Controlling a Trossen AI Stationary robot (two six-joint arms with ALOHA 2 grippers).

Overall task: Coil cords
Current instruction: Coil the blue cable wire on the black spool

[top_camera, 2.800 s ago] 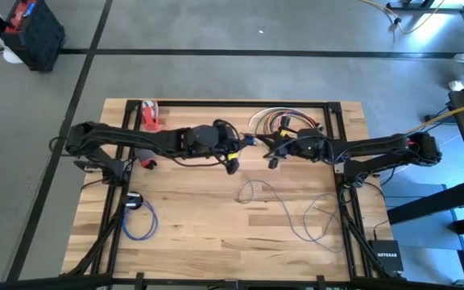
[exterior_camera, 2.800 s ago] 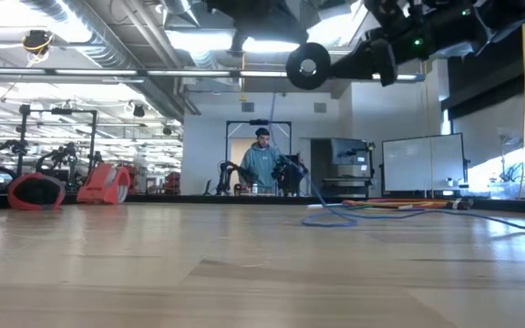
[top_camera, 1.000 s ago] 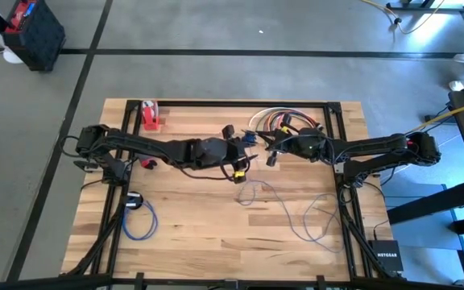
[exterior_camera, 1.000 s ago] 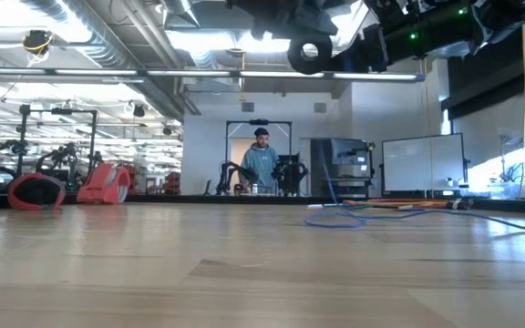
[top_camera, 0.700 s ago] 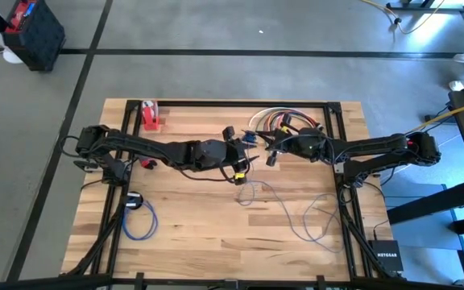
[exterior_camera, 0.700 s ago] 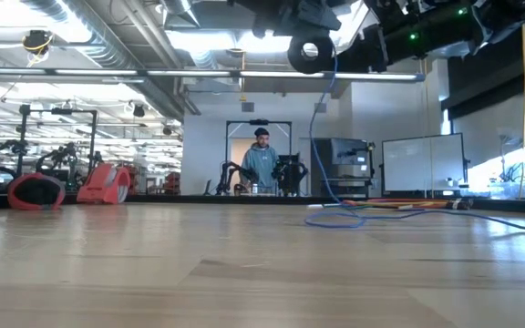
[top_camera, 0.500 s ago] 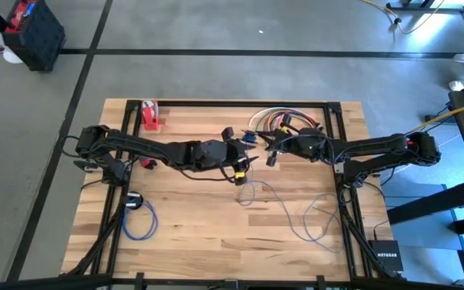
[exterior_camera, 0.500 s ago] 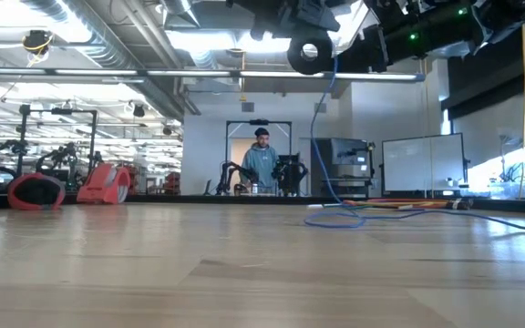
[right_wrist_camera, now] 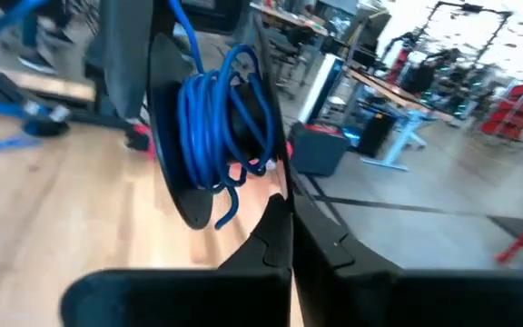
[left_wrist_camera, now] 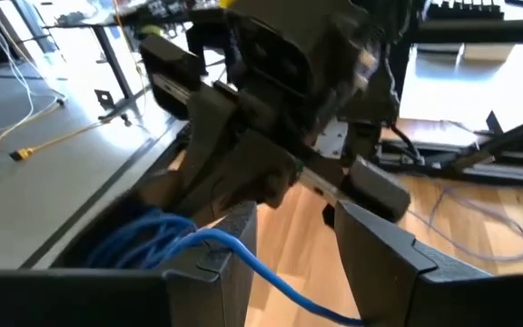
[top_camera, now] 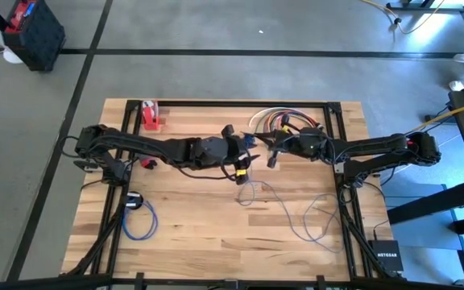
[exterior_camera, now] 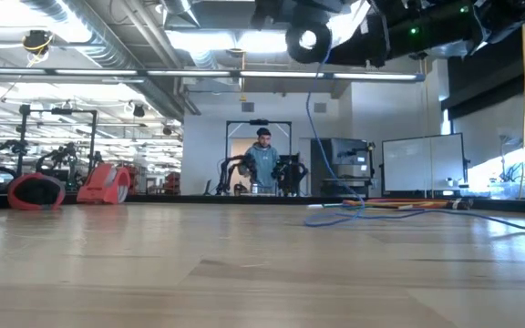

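High view: the left gripper point(top_camera: 244, 150) and the right gripper point(top_camera: 274, 147) meet above the rear centre of the table point(top_camera: 192, 217), close together, with the blue cord point(top_camera: 296, 211) trailing from between them down to loose loops on the boards toward the right front. A second, already coiled blue cord point(top_camera: 138, 221) lies well apart at the left front, and a bundle of spare cords point(top_camera: 276, 121) sits at the rear edge. Low view: the cord hangs in a near-vertical line from the raised grippers to the tabletop. Left wrist view: the left jaws stand part open, with blue windings gathered against one finger point(left_wrist_camera: 209, 272) and the free strand passing out between the fingers. Right wrist view: the right jaws are fully closed, with the wound coil just ahead of them on the spool they hold. Judgement: the slack lies below and to the right, so the right arm is nearer for feeding it.
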